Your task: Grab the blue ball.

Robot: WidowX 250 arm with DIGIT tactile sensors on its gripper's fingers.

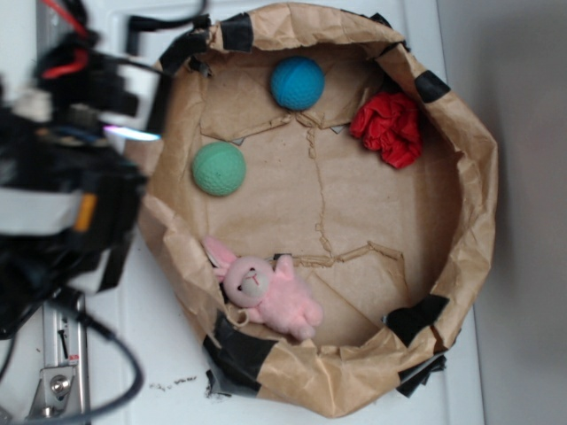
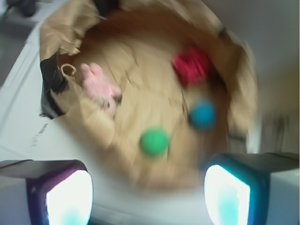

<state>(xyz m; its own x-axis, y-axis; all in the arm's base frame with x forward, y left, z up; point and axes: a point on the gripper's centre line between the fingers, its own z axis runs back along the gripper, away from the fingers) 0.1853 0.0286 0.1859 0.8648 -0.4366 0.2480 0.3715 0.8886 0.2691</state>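
Note:
The blue ball (image 1: 298, 83) (image 2: 203, 115) lies near the far rim inside a brown paper basin (image 1: 469, 212) (image 2: 65, 35). A mint-green ball (image 1: 219, 169) (image 2: 154, 142) of like size rests on the basin floor, closer to the arm. My gripper (image 2: 147, 199) hovers outside the basin over its near rim, well short of the blue ball. Its two glowing pads (image 2: 70, 199) stand wide apart with nothing between them. In the exterior view the arm (image 1: 62, 177) is a dark blur at the left edge, and the fingers cannot be made out there. The wrist view is motion-blurred.
A pink plush rabbit (image 1: 264, 288) (image 2: 101, 86) lies against the basin's near wall. A crumpled red cloth (image 1: 390, 128) (image 2: 192, 67) sits by the blue ball. Black tape patches (image 1: 239, 350) hold the raised paper rim. White table (image 1: 142, 354) surrounds the basin.

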